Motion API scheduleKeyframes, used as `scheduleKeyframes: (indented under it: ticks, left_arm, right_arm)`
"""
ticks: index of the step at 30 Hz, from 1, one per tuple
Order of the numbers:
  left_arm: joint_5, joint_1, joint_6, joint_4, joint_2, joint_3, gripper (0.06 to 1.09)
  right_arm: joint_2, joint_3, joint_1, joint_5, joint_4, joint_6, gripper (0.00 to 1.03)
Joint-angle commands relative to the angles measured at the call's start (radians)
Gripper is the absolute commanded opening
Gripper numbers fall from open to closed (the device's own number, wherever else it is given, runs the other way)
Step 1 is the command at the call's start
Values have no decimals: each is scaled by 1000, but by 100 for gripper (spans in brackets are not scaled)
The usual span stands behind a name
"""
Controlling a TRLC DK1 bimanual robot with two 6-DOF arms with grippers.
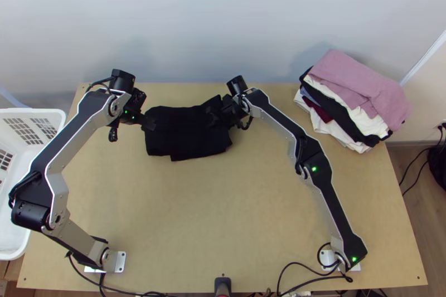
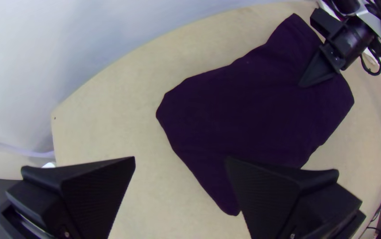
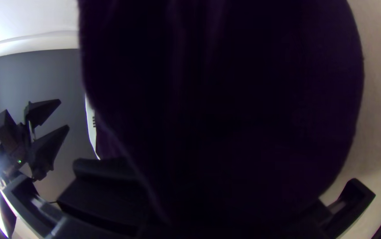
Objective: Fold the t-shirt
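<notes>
Beyond the white basket off the table's left edge, the left gripper hangs open at the near-black t-shirt's left end, the shirt lying compactly folded (a bit unevenly) left of centre near the far edge, with the right gripper at its right end, closed on its cloth, and stacked clothes at the far right corner.

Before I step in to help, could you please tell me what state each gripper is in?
Left gripper: open, holding nothing.
Right gripper: at the dark t-shirt; closed, holding its cloth.
</notes>
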Motion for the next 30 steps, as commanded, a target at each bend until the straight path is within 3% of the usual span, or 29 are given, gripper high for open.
scheduleKeyframes:
  ticks: [1,13,20,30]
  left_arm:
    - [-9,6,-10,-5,-41,-10,105]
    - [-7,49,-113,90,-113,-22,105]
    - [-7,70,-115,99,-170,-76,105]
    - [-7,113,-108,113,-207,-85,105]
  right_arm:
    - [-138,-67,-21,-8,-6,-3,3]
    - [-555,-156,-164,-18,37,-10,3]
    - [-611,-21,-305,-18,39,0,3]
    - [-644,33,-526,-64,204,39,3]
